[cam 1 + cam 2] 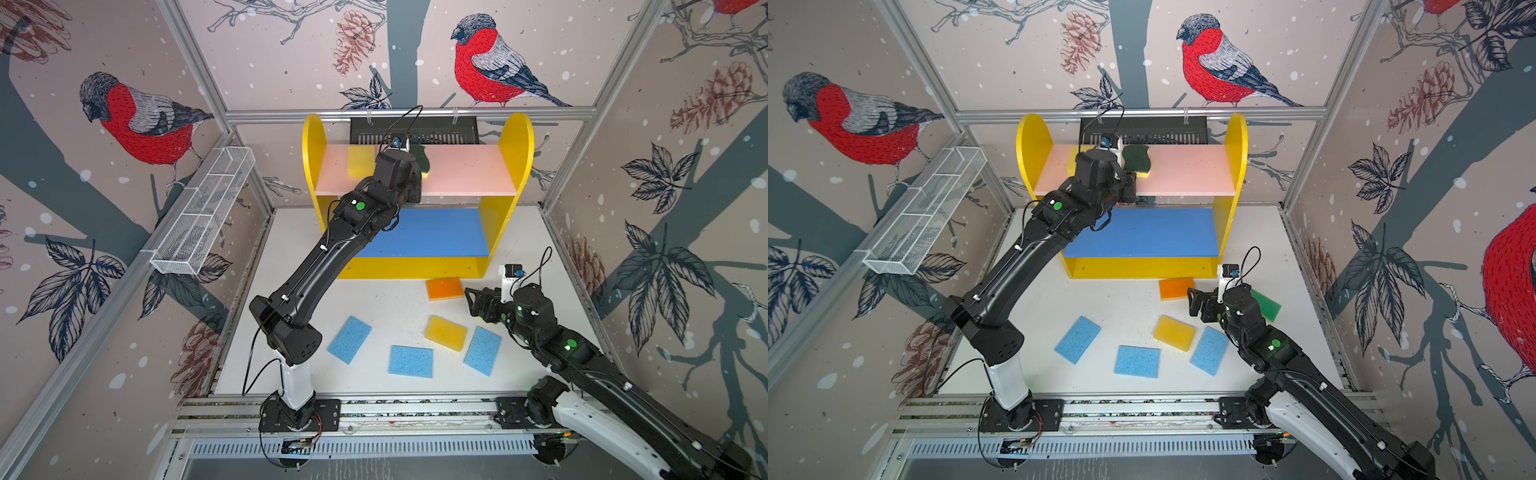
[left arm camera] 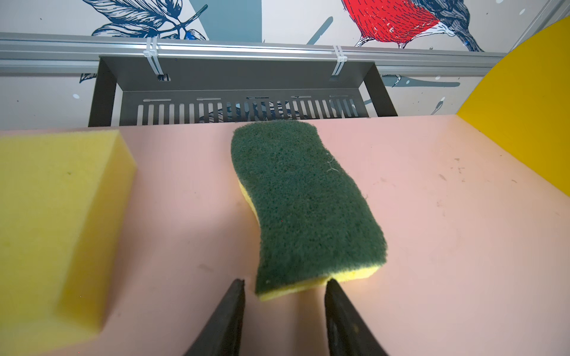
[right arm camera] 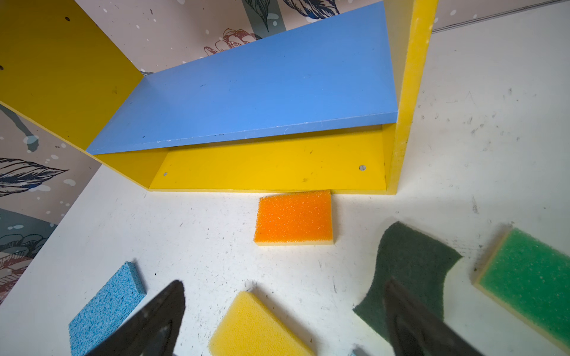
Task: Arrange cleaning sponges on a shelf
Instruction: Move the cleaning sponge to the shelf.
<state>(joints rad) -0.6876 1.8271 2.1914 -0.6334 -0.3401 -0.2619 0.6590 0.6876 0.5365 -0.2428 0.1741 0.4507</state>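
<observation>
Sponges on the shelf (image 1: 517, 141) number two: a plain yellow block (image 2: 58, 215) and a wavy dark-green sponge (image 2: 305, 203). Both lie flat on the shelf's pink upper board (image 2: 447, 215), near each other but apart. The left pincer (image 2: 285, 283) sits at that board's front edge, jaws partly parted at the wavy sponge's near end. That end is broader than the gap and lies beyond the tips, so nothing looks held. I judge this the close of a placing step: the arm needs only to draw clear of the shelf without dragging the sponge.

Seven sponges lie on the desk (image 1: 386, 299) in front of the shelf. An orange-topped sponge (image 3: 294, 215) is just beside the shelf's bottom edge. Farther out are a yellow sponge (image 1: 445, 332), three light-blue sponges (image 1: 410, 361), a second wavy sponge (image 3: 413, 265) and a green-topped sponge (image 1: 1266, 305). The right pincer (image 3: 284, 282) hovers there, jaws spread wide and empty. Its next move probably calls for lowering onto one sponge, closing across it, and carrying it to the shelf's blue middle board (image 1: 432, 232).
</observation>
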